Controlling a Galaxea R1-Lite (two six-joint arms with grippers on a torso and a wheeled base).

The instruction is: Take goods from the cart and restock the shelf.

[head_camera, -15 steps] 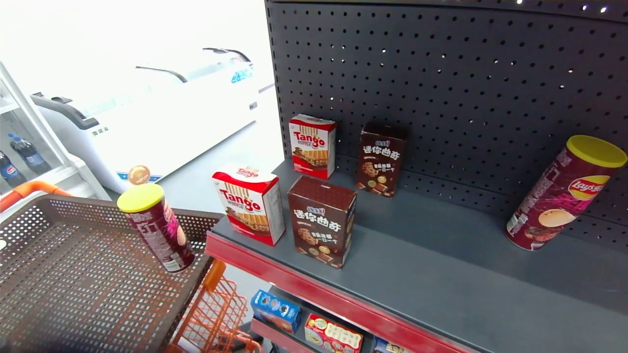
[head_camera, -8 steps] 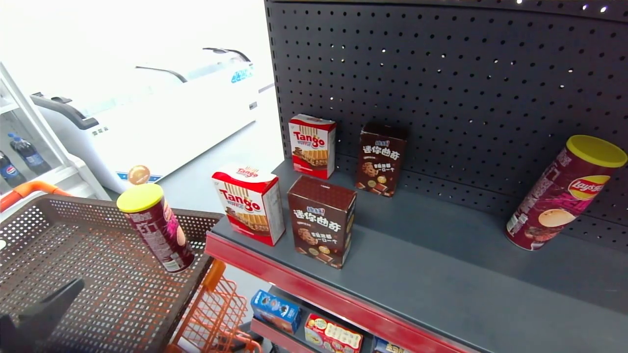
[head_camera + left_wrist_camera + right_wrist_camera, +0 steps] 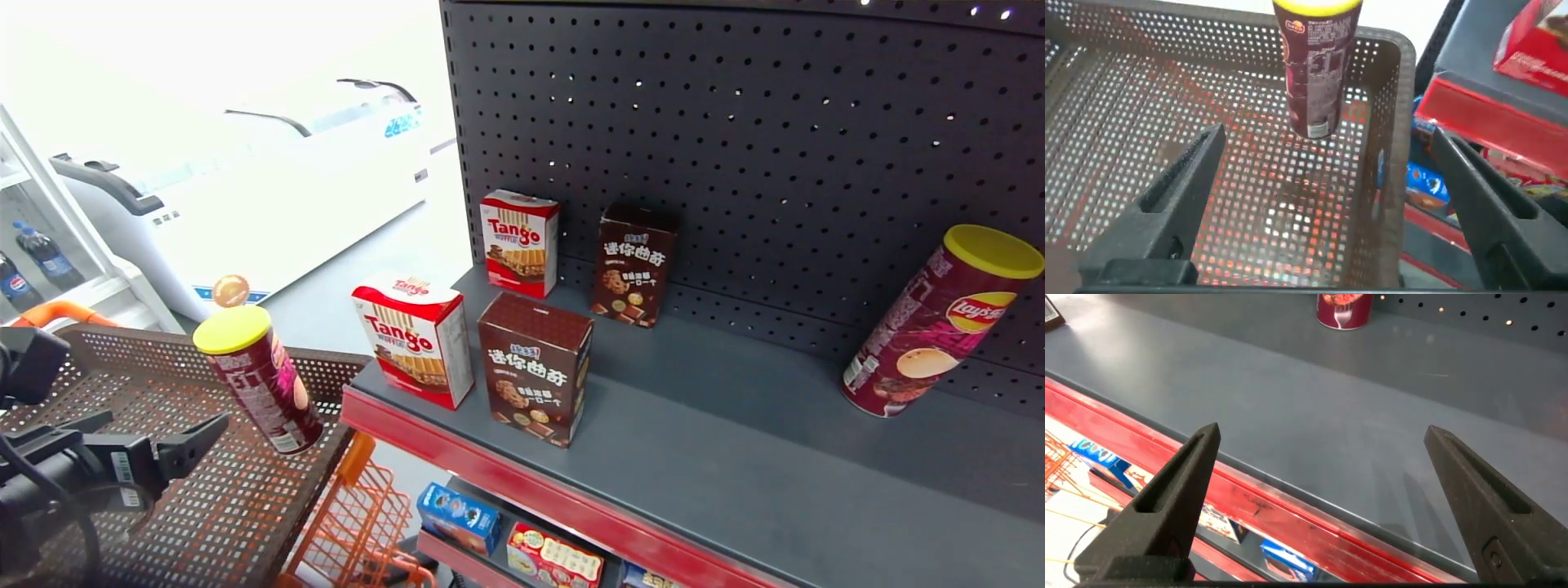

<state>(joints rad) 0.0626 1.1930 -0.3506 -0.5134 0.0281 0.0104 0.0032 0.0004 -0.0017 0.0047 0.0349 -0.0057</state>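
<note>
Far left, head view: dark soda bottles (image 3: 37, 261) in a glass-door cooler, and a white chest freezer (image 3: 269, 188) behind the cart.

Brown perforated plastic cart basket (image 3: 122, 367) on an orange wire frame. Left gripper (image 3: 167, 416) hangs over the basket, jaws spread wide, holding and touching nothing. The maroon cylindrical chip can with a yellow lid (image 3: 260, 380) stands upright in the basket's corner nearest the shelf, ahead of the jaws and apart from both. The left wrist view puts the can between the two fingers' lines, nothing lying between gripper and can.

Dark grey metal shelf with a red front edge (image 3: 735, 457), black pegboard back panel (image 3: 735, 122). Left end of the shelf: two red-and-white wafer boxes, one in front (image 3: 416, 339), one behind (image 3: 521, 242). Just right of these: two brown cookie boxes, front (image 3: 535, 367) and back (image 3: 635, 265). All four upright.

Lower shelf: a blue snack box (image 3: 460, 516), seen in the left wrist view past the basket wall.

Right end: a second maroon chip can with a yellow lid (image 3: 939, 327), close to the pegboard.

Right gripper (image 3: 1323, 445), right wrist view: jaws wide apart, nothing held, over bare shelf by the red edge; the second can's base is well beyond.
</note>
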